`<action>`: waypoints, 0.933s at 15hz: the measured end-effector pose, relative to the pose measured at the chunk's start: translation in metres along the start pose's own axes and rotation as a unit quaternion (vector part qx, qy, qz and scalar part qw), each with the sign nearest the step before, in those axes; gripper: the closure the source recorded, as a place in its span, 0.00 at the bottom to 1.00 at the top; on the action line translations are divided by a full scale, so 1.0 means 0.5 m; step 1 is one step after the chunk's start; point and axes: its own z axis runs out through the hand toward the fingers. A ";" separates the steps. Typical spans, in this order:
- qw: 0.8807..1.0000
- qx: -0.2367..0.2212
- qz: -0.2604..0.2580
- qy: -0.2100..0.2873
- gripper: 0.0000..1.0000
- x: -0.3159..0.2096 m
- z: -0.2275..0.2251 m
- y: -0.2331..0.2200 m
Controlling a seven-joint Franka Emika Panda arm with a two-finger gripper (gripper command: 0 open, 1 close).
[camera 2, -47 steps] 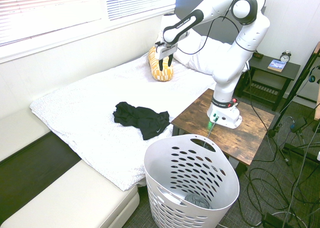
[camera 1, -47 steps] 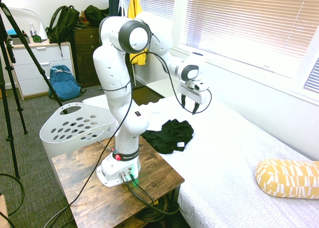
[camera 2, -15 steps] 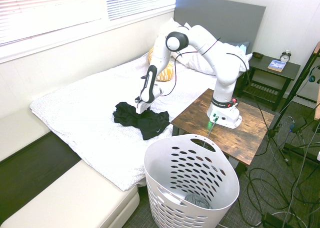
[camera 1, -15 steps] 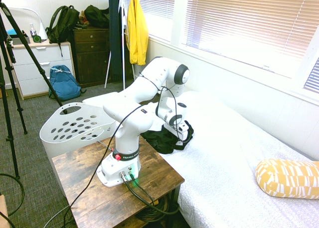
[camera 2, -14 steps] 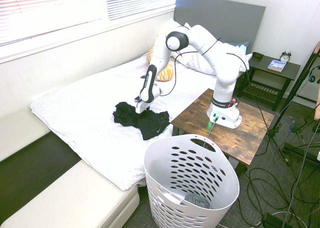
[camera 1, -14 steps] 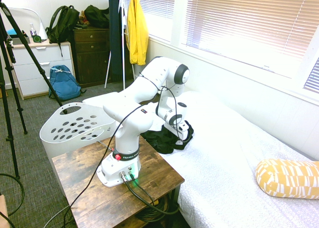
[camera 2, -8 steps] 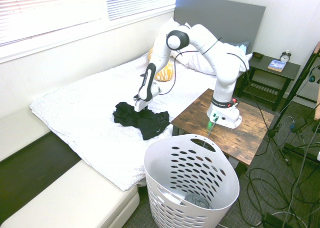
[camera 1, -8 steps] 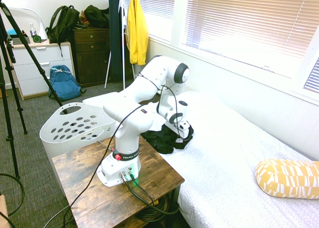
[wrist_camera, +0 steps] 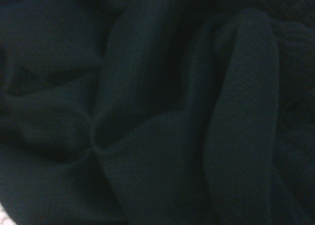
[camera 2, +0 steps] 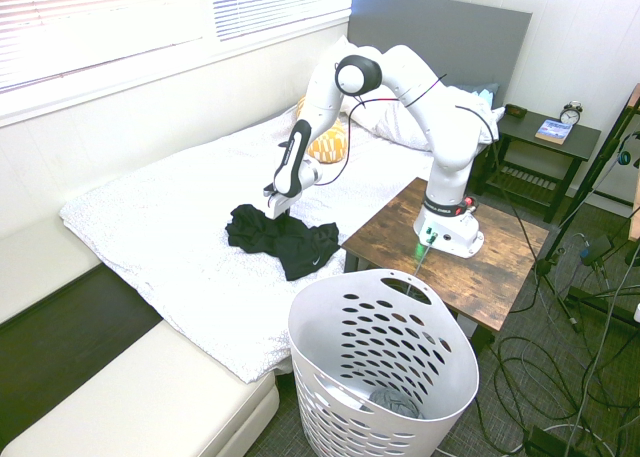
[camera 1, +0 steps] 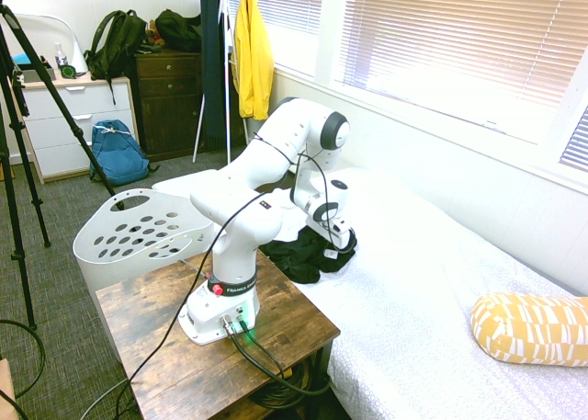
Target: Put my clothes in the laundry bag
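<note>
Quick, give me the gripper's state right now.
Gripper: closed, down at the black garment on the bed; whether cloth is pinched in it cannot be told.

Can't make out the tips of the jaws against the black garment [camera 2: 290, 243], nor see the base of the laundry basket [camera 2: 318, 322], cropped below.

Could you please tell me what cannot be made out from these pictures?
- Fingertips at the black garment: in both exterior views the gripper's body and the dark folds hide them.
- Underside of the garment: hidden in every view, since it lies crumpled on the bed.
- Grey item in the laundry basket: too small in the second exterior view to identify.
</note>
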 end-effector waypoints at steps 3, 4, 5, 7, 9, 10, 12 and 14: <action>1.000 0.011 -0.013 0.002 1.00 -0.022 -0.078 -0.027; 1.000 0.016 -0.020 0.003 1.00 -0.032 -0.115 -0.042; 0.999 0.021 -0.028 0.004 1.00 -0.043 -0.160 -0.062; 0.998 0.033 -0.047 0.003 1.00 -0.072 -0.268 -0.114; 0.997 0.040 -0.071 0.006 1.00 -0.116 -0.384 -0.161; 0.996 0.040 -0.084 0.013 1.00 -0.147 -0.443 -0.183; 0.993 0.033 -0.112 0.027 1.00 -0.228 -0.558 -0.216; 0.989 0.036 -0.141 0.028 1.00 -0.318 -0.663 -0.237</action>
